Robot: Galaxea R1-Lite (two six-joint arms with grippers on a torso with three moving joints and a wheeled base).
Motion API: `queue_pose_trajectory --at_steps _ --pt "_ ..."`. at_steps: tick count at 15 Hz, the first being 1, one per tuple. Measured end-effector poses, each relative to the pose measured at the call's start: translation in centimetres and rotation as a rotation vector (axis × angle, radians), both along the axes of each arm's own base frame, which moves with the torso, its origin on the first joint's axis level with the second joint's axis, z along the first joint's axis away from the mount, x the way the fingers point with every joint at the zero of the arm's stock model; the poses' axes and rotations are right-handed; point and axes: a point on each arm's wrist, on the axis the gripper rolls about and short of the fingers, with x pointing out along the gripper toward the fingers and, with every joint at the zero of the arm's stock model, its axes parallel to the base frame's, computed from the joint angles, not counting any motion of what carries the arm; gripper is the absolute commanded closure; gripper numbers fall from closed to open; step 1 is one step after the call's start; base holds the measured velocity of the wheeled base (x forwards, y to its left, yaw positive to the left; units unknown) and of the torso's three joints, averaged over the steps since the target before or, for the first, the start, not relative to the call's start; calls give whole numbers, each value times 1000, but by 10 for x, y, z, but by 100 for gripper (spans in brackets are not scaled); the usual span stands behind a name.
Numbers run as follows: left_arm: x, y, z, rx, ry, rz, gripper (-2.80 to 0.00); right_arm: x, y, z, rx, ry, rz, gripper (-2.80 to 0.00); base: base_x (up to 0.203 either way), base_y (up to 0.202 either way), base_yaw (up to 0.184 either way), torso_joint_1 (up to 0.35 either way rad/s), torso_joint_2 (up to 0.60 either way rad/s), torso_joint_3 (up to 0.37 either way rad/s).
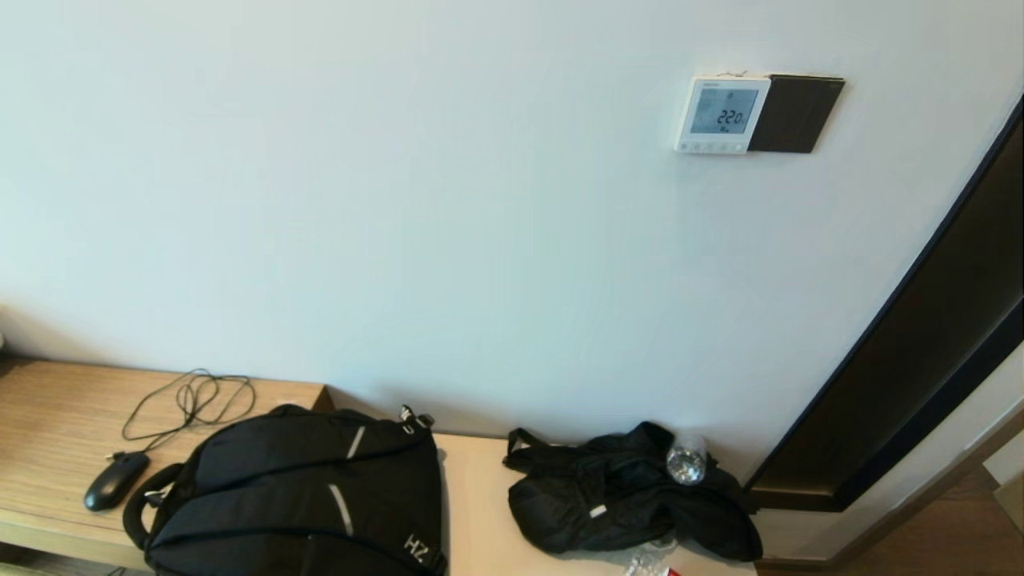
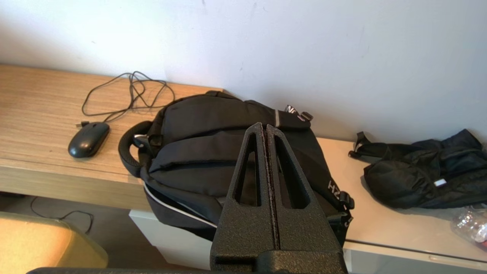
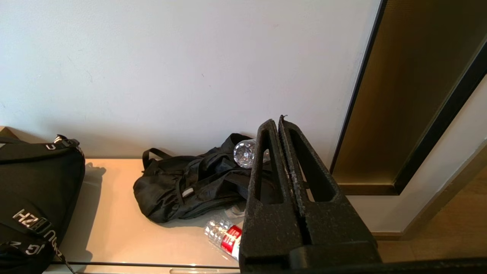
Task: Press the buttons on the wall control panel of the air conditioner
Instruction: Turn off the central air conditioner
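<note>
The air conditioner's wall control panel [image 1: 722, 114] is a small white square with a grey screen reading 22.0, high on the wall at the right. The buttons [image 1: 710, 146] form a row along its lower edge. A plain black square panel [image 1: 795, 114] adjoins it on the right. Neither arm shows in the head view. My left gripper [image 2: 264, 125] is shut and empty, low down in front of a black backpack. My right gripper [image 3: 277, 120] is shut and empty, low down in front of a black bag. The panel is out of both wrist views.
A black backpack [image 1: 304, 496] and a crumpled black bag [image 1: 624, 492] lie on the low counter [image 1: 472, 512] under the wall. A mouse [image 1: 116, 480] with its cable lies on the wooden desk [image 1: 48, 424]. A plastic bottle [image 3: 224, 236] lies on the counter, another [image 1: 686, 462] on the bag. A dark door frame [image 1: 904, 368] stands right.
</note>
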Motion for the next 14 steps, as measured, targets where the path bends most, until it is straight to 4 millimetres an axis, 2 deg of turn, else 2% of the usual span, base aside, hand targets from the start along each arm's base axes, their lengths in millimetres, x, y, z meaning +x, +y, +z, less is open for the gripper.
queue_pose_trajectory --at_steps 14 --pt "0 0 0 0 0 0 0 0 0 0 0 1 0 0 0 0 0 0 0 0"
